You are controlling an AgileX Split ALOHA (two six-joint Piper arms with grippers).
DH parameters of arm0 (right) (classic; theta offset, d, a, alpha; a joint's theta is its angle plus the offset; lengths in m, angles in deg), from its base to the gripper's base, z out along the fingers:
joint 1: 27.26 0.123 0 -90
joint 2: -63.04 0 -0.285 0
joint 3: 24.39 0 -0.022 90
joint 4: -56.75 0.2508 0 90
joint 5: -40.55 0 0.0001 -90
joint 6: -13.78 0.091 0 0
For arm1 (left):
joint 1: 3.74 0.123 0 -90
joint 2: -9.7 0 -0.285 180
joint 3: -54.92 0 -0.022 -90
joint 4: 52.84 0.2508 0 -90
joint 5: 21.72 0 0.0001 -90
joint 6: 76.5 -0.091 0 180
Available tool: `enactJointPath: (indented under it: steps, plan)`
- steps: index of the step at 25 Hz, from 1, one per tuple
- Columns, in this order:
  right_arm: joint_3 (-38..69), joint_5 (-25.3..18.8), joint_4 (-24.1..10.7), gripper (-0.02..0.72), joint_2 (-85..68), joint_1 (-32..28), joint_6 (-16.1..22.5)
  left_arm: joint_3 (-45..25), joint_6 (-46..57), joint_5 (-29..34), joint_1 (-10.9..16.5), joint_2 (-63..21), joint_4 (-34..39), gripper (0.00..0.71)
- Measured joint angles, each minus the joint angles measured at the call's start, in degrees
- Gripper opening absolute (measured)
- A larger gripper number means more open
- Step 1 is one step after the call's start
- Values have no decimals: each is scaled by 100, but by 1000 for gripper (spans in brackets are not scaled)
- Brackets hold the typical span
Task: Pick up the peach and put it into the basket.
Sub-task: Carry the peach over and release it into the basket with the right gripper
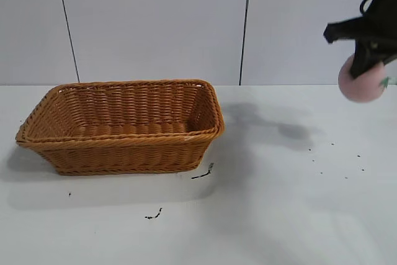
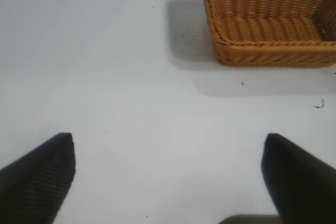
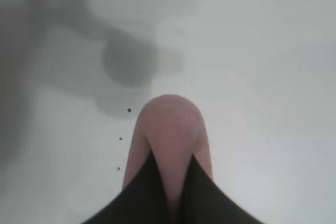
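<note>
Aloft at the exterior view's upper right, the right gripper's [image 1: 366,66] jaws pinched the soft pale-pink rounded peach [image 1: 361,83]; best carried level leftward, clearing the orange-brown wicker basket's [image 1: 124,147] rim before release. Left gripper [image 2: 168,177] idled, jaws wide.

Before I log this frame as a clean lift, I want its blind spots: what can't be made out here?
- Exterior view: right gripper cut off by the picture's edge; its arm unseen.
- Right wrist view: the fingers cover the peach's near side.
- Left wrist view: basket cropped; left gripper shows only open fingertips.
</note>
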Motion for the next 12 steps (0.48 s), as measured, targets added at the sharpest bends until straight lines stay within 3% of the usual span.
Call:
enactJointPath:
  steps: [5, 12]
  plan:
    - [-795, -192, 247, -17, 305, 507, 6, 0, 0, 0, 0, 0, 0, 693]
    - [-1341, -143, 330, -17, 770, 2067, 6, 0, 0, 0, 0, 0, 0, 693]
